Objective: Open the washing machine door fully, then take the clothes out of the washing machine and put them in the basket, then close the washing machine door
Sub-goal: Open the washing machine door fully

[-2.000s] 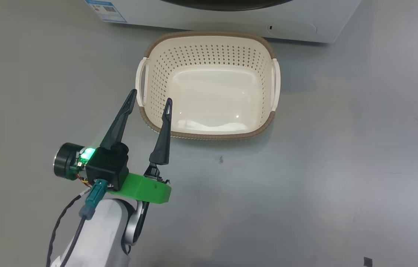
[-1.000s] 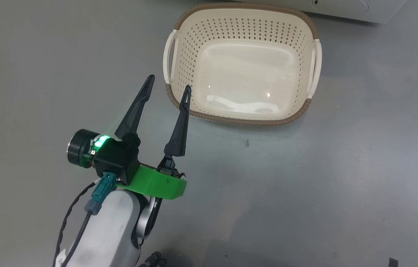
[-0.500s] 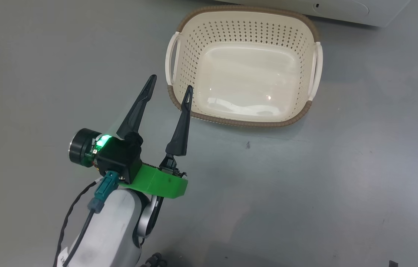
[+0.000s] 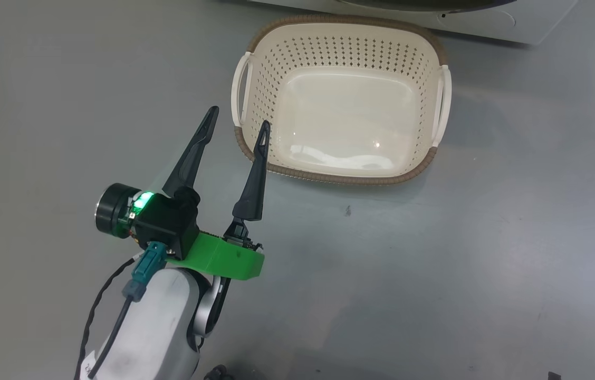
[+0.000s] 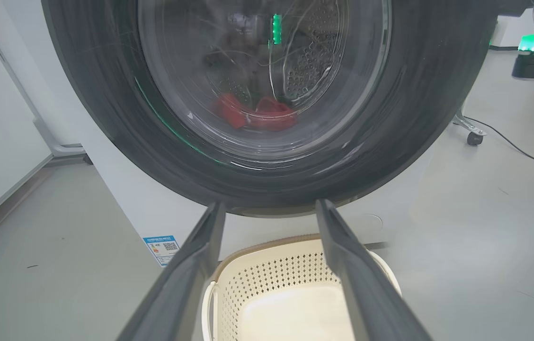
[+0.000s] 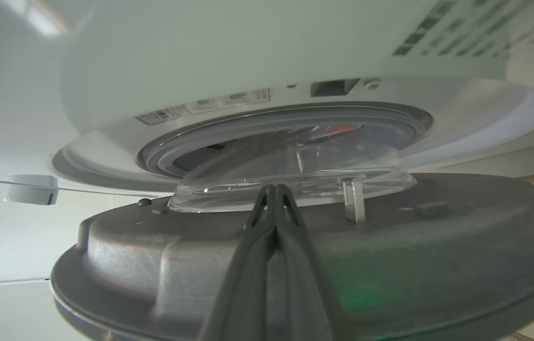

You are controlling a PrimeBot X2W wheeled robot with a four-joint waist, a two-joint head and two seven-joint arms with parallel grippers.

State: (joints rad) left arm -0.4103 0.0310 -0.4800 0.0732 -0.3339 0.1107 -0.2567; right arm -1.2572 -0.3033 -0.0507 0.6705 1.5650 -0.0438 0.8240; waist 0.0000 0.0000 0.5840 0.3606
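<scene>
On the grey floor (image 4: 434,274), just before the foot of the washing machine (image 5: 153,208), the basket (image 4: 339,178) is found empty. The left gripper (image 4: 240,115) is held with its jaws spread wide and nothing between them, above the floor beside the basket's near left corner. The right gripper (image 6: 274,189) is seen with its fingers pressed together, holding nothing, at the matte inner face of the washing machine door (image 6: 390,246); whether contact is made cannot be told. The door is only partly swung out, a gap being visible between its glass bowl and the grey ring. The clothes (image 5: 257,113) are seen through the glass, low in the drum. A slip is judged the chief risk: no hold is offered by closed fingers on that smooth face, so the door could be left half open and the reach into the drum blocked. The basket, being so near, could also be nudged aside by the left gripper.
</scene>
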